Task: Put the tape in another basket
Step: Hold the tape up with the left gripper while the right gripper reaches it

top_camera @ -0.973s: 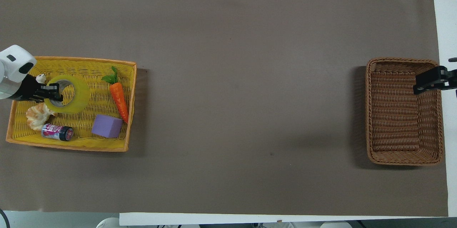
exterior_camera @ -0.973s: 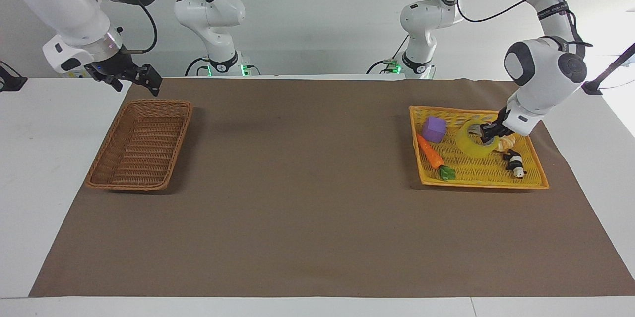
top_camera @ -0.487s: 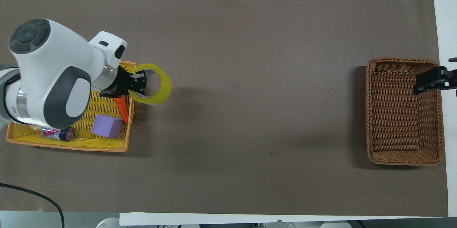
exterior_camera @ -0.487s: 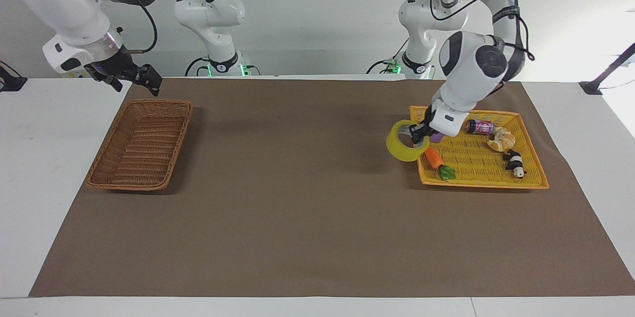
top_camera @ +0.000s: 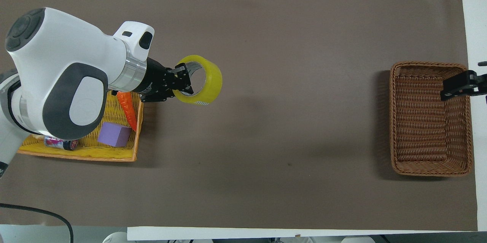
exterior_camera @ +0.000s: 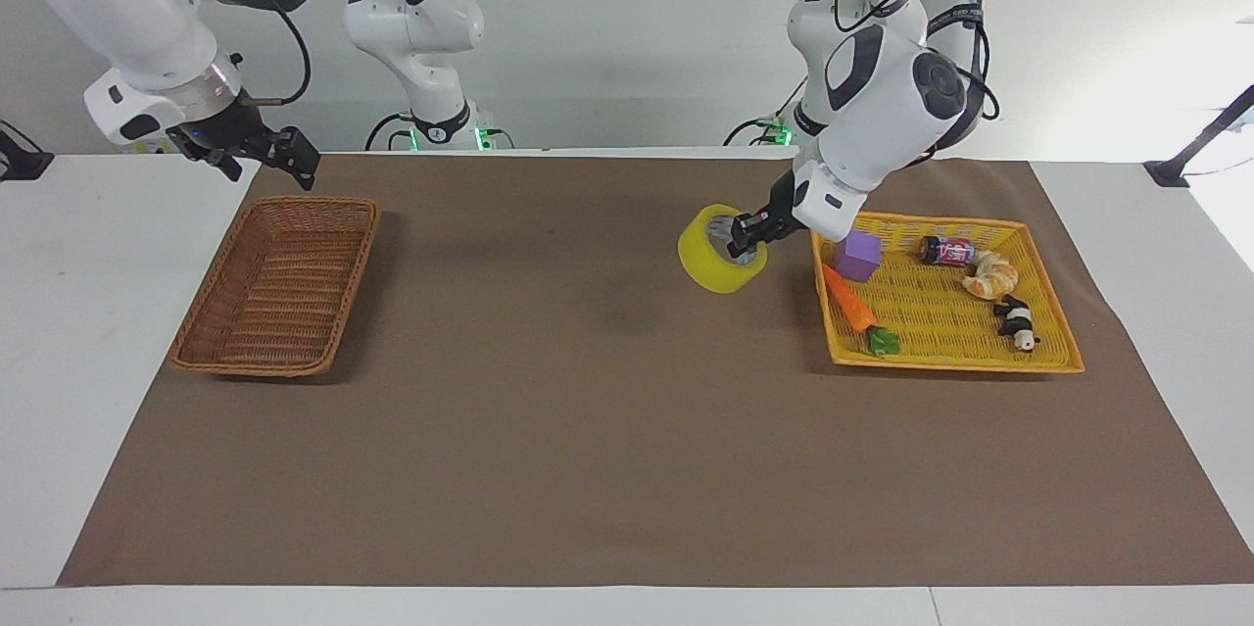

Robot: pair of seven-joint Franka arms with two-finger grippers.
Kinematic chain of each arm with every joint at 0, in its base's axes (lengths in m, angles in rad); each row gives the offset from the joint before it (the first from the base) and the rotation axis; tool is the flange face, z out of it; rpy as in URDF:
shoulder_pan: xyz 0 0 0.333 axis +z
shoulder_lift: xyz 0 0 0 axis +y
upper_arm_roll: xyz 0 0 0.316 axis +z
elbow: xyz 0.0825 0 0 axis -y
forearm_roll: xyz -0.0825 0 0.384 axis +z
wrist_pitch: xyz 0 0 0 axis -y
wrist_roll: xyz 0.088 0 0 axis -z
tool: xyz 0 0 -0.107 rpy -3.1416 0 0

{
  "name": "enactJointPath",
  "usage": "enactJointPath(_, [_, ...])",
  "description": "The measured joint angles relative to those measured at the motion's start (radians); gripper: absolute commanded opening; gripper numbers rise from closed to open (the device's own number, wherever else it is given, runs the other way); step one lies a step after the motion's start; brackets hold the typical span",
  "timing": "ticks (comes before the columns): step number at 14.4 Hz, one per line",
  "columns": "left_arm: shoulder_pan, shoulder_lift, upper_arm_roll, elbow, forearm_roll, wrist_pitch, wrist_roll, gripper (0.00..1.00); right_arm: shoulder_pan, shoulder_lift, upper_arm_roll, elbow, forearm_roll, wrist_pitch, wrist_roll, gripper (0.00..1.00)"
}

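Observation:
My left gripper (exterior_camera: 742, 242) is shut on the rim of the yellow tape roll (exterior_camera: 710, 268), one finger inside the core. It holds the roll in the air over the brown mat, just outside the yellow plastic basket (exterior_camera: 940, 363) toward the right arm's end. The overhead view shows the same hold, with the gripper (top_camera: 182, 83) on the tape (top_camera: 211, 85). The brown wicker basket (exterior_camera: 277, 285) stands empty at the right arm's end and also shows in the overhead view (top_camera: 430, 117). My right gripper (exterior_camera: 265, 154) waits above the wicker basket.
The yellow basket holds a purple cube (exterior_camera: 859, 255), a toy carrot (exterior_camera: 848, 301), a small can (exterior_camera: 946, 250), a croissant (exterior_camera: 991, 274) and a panda toy (exterior_camera: 1017, 322). A brown mat (exterior_camera: 588, 410) covers the table between the two baskets.
My left gripper lifted the tape out of the yellow basket and carried it over the basket's rim toward the right arm's end. The right arm has not moved.

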Motion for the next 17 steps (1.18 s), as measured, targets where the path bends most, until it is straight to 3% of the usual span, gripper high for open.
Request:
enactJointPath(5, [-0.043, 0.003, 0.002, 0.017, 0.000, -0.010, -0.036, 0.03, -0.001, -0.007, -0.001, 0.000, 0.042, -0.032, -0.039, 1.00])
enactJointPath(11, [-0.042, 0.005, 0.012, 0.017, 0.000, -0.013, -0.036, 0.03, -0.040, -0.012, -0.001, -0.081, 0.643, 0.045, -0.129, 1.00])
enactJointPath(14, [-0.042, 0.005, 0.012, 0.017, 0.000, -0.015, -0.036, 0.03, 0.054, -0.017, 0.013, -0.211, 0.953, 0.241, -0.142, 1.00])
enactJointPath(17, [-0.042, 0.005, 0.012, 0.017, 0.000, -0.016, -0.036, 0.03, 0.262, -0.011, 0.023, -0.283, 1.089, 0.502, -0.137, 1.00])
